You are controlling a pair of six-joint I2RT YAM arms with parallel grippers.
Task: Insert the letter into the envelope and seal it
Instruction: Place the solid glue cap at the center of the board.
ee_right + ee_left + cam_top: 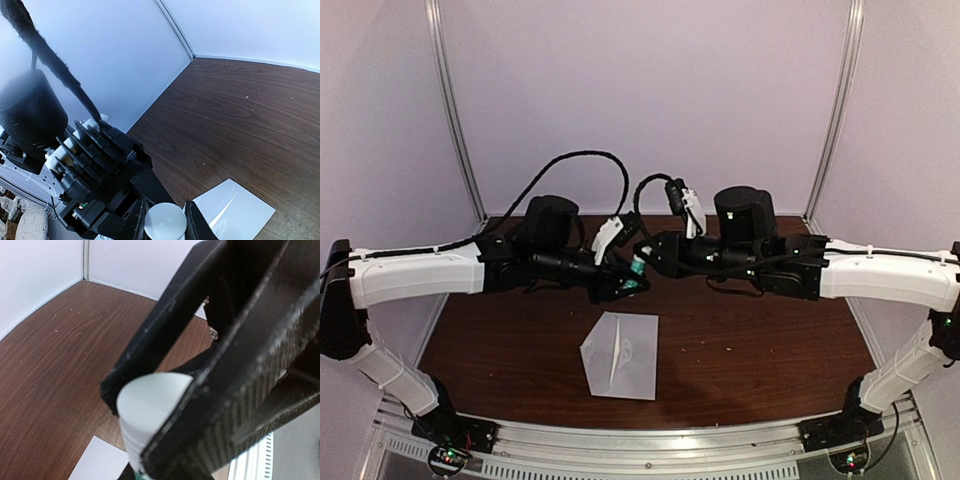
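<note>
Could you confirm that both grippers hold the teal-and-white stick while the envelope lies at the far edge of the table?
Not quite: the top external view shows the envelope lying near the table's near edge. The left gripper and right gripper do hold the stick.

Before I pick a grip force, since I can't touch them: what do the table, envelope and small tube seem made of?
The table looks like wood or wood-look laminate: dark brown, visible grain. The envelope looks like thin matte paper: pale, with sharp creases. The tube is probably plastic: smooth white end, fine ribbing, teal below.
</note>
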